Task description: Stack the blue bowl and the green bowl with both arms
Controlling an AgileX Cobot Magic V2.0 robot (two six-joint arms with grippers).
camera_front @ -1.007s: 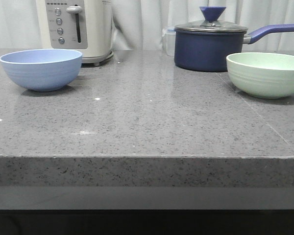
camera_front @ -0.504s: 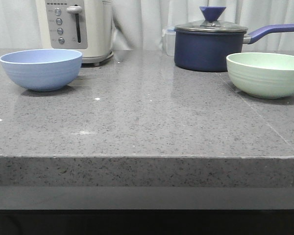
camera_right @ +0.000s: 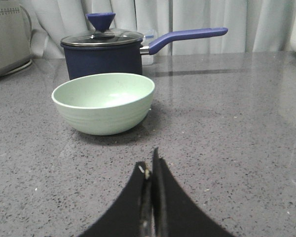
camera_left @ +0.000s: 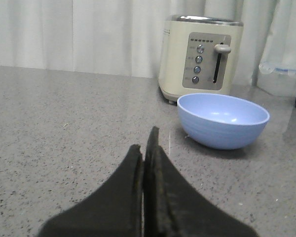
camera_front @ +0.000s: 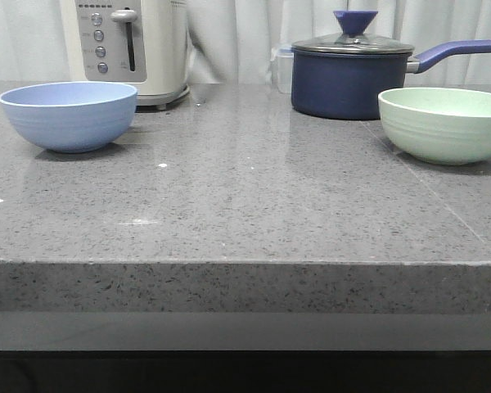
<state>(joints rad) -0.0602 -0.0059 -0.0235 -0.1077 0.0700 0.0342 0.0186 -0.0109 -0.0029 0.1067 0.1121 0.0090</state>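
Nothing has shifted: my round periwinkle-blue bowl and ridged mint-green bowl stay well apart, both fingers pressed closed, stacking unstarted.

The grey speckled stone surface carries five things, and a thin seam runs across its right part. A round matte periwinkle-blue bowl sits upright at the left, just in front of a cream toaster with a grey control panel. At the right, a pale mint-green ridged bowl stands near a dark navy lidded saucepan behind it.
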